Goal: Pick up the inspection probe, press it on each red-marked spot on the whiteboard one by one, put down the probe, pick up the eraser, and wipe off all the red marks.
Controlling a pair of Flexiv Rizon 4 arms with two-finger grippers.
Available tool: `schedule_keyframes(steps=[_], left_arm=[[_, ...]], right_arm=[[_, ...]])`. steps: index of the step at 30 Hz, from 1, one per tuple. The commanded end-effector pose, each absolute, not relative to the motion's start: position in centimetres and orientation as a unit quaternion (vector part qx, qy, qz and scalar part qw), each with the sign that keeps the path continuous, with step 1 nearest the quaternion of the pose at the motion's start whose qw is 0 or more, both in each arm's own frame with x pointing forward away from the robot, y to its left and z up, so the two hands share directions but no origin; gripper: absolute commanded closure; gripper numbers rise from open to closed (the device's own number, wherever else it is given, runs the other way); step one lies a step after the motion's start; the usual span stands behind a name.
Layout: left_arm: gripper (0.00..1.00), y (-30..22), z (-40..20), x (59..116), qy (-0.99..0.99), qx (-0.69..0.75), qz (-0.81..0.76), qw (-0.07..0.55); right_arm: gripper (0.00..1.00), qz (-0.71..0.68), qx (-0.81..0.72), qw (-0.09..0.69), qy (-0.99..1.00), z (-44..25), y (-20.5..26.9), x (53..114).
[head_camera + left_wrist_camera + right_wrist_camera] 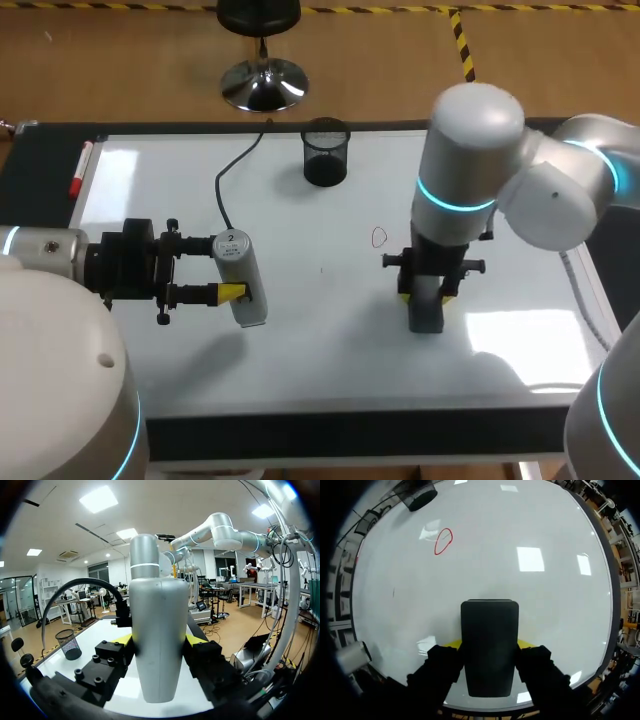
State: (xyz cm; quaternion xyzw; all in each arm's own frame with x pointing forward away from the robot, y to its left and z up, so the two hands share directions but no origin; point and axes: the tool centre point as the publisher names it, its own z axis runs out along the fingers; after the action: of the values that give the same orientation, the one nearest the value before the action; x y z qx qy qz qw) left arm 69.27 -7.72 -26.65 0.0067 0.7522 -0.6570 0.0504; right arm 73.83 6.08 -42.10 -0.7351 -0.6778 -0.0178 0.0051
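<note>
Wipe step, I'd say: your R gripper (489, 644) pinches the eraser (489, 622). One red mark (443, 541) sits ahead of its jaws, off to the side. L gripper (222, 268) clamps the probe (243, 285). Next: slide eraser onto mark, pressed flat.

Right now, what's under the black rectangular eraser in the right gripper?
Bare white whiteboard shows around the black rectangular eraser. The patch directly beneath it is covered, so any mark there is hidden. The red ring mark lies ahead.
</note>
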Motion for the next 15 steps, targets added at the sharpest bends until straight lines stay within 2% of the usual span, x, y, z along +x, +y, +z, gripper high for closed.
schedule_keyframes(steps=[1, 15], left_arm=[[1.0, -7.7, -26.6, 69.1, 0.751, 0.007, -0.658, 0.053], [1.0, -7.7, -26.6, 69.1, 0.751, 0.007, -0.658, 0.053]], right_arm=[[1.0, -0.025, -0.734, 0.008, -0.679, -40.7, 4.6, 73.5], [1.0, -0.029, -0.713, 0.01, -0.701, -37.6, 2.3, 75.2]])
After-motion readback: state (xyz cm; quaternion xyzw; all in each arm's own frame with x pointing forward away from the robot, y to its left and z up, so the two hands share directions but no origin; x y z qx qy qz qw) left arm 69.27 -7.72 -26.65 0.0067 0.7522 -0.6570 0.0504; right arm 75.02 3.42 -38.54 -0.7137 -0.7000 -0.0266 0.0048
